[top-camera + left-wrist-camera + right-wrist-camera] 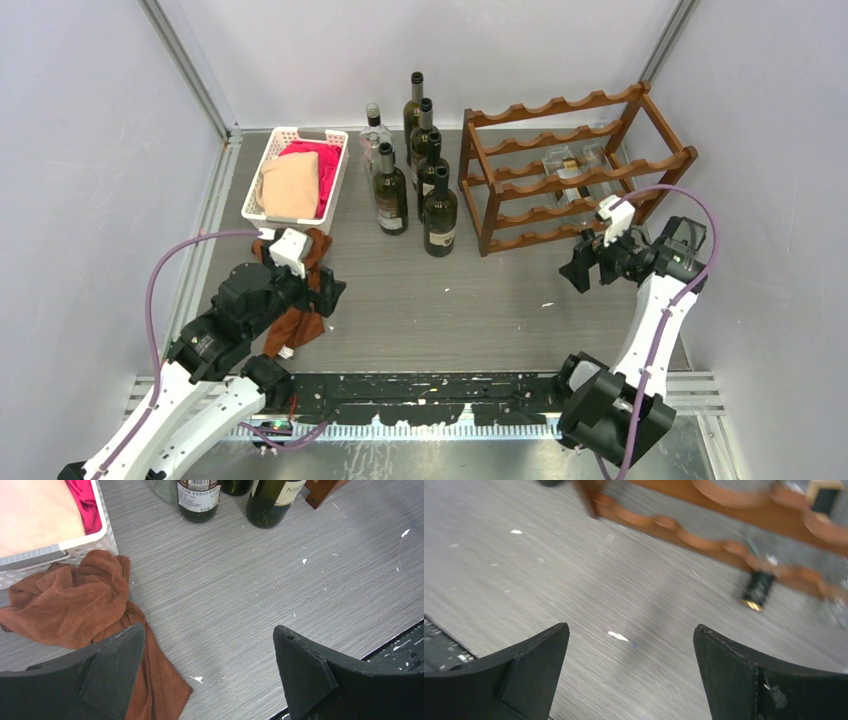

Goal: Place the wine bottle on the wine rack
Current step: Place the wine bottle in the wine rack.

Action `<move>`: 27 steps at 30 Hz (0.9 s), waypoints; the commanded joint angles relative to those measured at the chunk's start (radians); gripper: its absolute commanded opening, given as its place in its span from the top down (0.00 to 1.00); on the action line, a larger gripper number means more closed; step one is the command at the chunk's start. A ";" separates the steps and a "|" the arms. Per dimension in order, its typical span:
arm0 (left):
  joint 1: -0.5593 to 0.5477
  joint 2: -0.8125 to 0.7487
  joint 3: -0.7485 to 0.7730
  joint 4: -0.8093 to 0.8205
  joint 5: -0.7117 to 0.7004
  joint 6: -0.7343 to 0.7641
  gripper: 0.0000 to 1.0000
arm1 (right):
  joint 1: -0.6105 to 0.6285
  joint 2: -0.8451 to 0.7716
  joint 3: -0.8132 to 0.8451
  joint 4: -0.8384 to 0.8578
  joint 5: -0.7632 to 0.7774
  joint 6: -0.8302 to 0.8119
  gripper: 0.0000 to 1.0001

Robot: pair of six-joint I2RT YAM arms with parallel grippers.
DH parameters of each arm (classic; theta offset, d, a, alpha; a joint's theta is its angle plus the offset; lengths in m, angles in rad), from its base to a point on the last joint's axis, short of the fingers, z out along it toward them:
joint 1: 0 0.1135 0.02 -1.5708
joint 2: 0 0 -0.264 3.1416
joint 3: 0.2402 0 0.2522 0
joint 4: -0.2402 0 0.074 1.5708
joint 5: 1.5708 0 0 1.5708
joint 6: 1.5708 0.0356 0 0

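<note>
- Table (pixel 450 300): grey, fine brushed grain, scattered white flecks.
- Wine rack (pixel 550 106): reddish-brown wood, rails cut in a wavy, scalloped line.
- Racked bottle (pixel 756 587): clear glass, black cap, gold rim at the tip.
- Wine bottles (pixel 439 210), standing: dark green to near-black glass, pale labels with dark print.
- Clear bottle (pixel 374 135) among them: colourless glass.
- Basket (pixel 310 131): white plastic, slotted sides.
- Cloths in the basket: one peach (pixel 290 185), one magenta (pixel 322 160), both plain.
- Towel (pixel 70 600): rust-brown, plain.
- Left end effector (pixel 207 630) and right end effector (pixel 630 627): matt black fingers.
- Left arm (pixel 160 400) and right arm (pixel 650 320): white shells, black joints.
- Cables (pixel 160 270): purple.
- Walls (pixel 90 150): pale lavender-grey.
</note>
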 commanded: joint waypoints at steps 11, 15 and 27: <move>0.006 -0.068 -0.035 0.100 0.030 0.037 0.01 | 0.473 -0.012 0.010 0.389 0.097 0.442 0.27; 0.006 -0.052 -0.037 0.102 0.014 0.044 0.01 | 0.539 -0.003 -0.025 0.573 0.214 0.572 0.73; 0.038 -0.009 -0.037 0.108 0.024 0.062 0.02 | 0.885 0.037 -0.161 0.995 0.773 0.792 0.97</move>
